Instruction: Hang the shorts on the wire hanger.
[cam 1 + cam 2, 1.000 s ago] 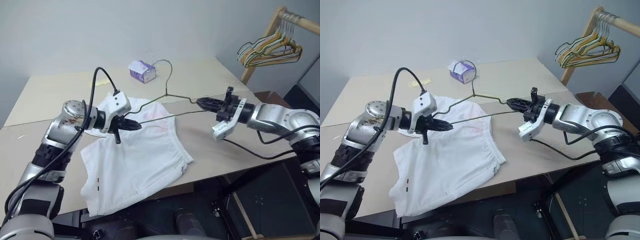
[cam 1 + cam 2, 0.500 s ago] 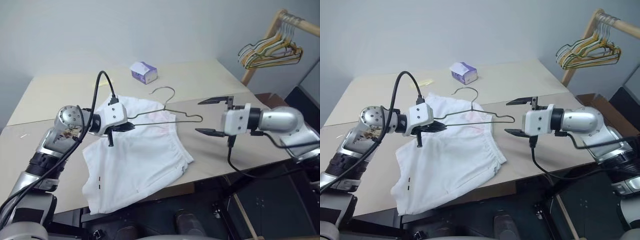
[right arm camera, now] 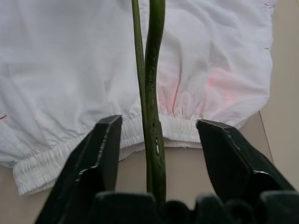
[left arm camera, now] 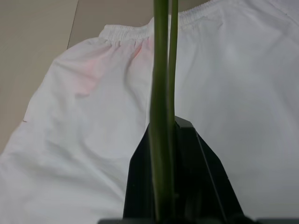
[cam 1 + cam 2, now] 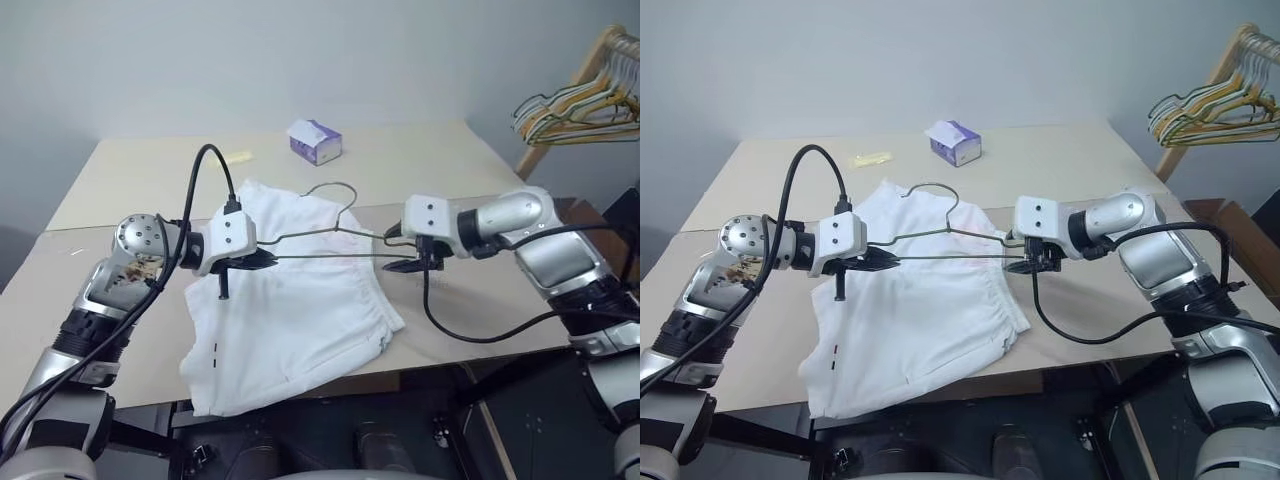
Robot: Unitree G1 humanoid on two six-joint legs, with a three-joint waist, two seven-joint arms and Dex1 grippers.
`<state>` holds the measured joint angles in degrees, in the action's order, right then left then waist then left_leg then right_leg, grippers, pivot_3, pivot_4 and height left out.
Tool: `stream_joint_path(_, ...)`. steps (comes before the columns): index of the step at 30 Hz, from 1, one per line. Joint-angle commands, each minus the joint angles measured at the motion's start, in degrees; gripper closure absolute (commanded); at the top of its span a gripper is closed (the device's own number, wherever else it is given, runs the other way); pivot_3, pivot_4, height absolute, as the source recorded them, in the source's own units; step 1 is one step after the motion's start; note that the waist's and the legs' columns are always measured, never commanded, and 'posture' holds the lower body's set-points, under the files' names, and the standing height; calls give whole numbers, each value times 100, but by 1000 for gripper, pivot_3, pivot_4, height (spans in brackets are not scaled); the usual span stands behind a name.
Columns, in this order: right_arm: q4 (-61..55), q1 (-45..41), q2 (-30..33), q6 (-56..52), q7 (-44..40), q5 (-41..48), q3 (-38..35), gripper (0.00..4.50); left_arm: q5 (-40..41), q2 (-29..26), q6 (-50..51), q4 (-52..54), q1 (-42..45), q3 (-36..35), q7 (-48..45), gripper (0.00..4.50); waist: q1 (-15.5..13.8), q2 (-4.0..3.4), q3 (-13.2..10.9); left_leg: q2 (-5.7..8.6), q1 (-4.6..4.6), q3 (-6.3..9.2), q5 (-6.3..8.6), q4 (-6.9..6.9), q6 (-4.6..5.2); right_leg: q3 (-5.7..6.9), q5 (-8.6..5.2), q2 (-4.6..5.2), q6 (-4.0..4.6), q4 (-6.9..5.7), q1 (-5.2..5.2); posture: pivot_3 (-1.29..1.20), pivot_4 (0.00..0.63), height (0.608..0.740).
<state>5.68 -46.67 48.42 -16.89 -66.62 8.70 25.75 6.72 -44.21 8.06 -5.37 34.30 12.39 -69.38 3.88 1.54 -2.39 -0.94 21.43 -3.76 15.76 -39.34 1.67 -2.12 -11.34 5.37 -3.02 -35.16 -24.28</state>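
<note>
My left jaws [image 5: 262, 262] are clamped tight on one corner of the wire hanger [image 5: 330, 232], which hangs level above the shorts [image 5: 300, 320]. In my left wrist view the two wire strands run straight up out of the pinched fingers [image 4: 187, 186]. My right jaws [image 5: 1028, 255] stand apart around the hanger's other corner: in the right wrist view the wire passes up the middle of the gap, with a finger [image 3: 100, 154] on either side and neither one touching it (so that end is not gripped). The hook curls up toward twelve o'clock from the hanger's middle. The shorts lie spread flat on the surface [image 5: 130, 180], waistband toward three o'clock, under my right jaws, small dark marks near the hem at about seven o'clock. A tissue box [image 5: 315, 141] sits well apart at twelve o'clock. A wooden rack [image 5: 590, 70] of coloured hangers [image 5: 565, 105] stands at two o'clock.
</note>
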Motion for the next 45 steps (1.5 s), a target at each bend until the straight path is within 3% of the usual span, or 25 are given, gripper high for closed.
stream_joint_path(1,-333,-163,-6,-155,-174,-65,-324,2830,-1,1,-146,70,172,-123,-23,4500,-27,0,0,0,0,-5,0,0,0,3,0,0,0,0,1,-44,0,740)
stream_joint_path(6,-588,-76,42,-366,-304,-229,-338,4475,-43,-5,-202,35,208,-54,-108,4500,-18,0,0,-1,0,-23,0,-7,0,7,0,-2,0,-4,3,-52,0,740)
stream_joint_path(12,-777,127,105,-586,-458,-289,-446,4475,229,104,-408,-76,240,-157,-390,4500,2,0,0,-1,1,-28,0,-9,0,8,0,-2,0,-2,3,-60,0,740)
stream_joint_path(17,-1026,431,206,-804,-531,-82,-772,4500,701,63,-343,-449,337,-379,-949,3053,6,0,0,-3,8,-27,1,-19,1,12,0,-4,0,-4,2,-63,0,740)
stream_joint_path(26,-1719,1867,790,-2359,-421,922,-2011,4500,931,113,-303,-1069,560,-1105,-456,11,-53,0,0,-7,29,-20,10,-48,15,24,0,-4,-2,-1,3,-31,0,740)
stream_joint_path(28,-1744,2232,861,-2967,-302,1236,-2361,4500,1018,266,160,-769,490,-1272,37,11,-120,1,0,-7,32,-19,10,-51,15,25,1,-2,-2,-2,3,-25,0,740)
stream_joint_path(35,-1160,2962,567,-5510,611,2152,-3558,4500,2253,351,1272,931,-528,-1893,259,11,-164,2,1,-9,25,6,12,-50,17,17,4,-4,-5,-3,7,6,0,740)
stream_joint_path(39,-707,3224,407,-5838,942,2230,-3762,4500,2526,-2,1791,1480,-980,-1941,154,11,-178,1,1,-6,19,7,13,-50,20,18,4,-3,-6,0,14,9,0,740)
stream_joint_path(45,-688,3394,538,-5887,866,2354,-3350,4500,2845,-390,2026,2078,-1436,-2048,-88,11,-173,-2,3,-4,8,2,14,-45,21,14,3,-5,-7,4,21,23,0,740)
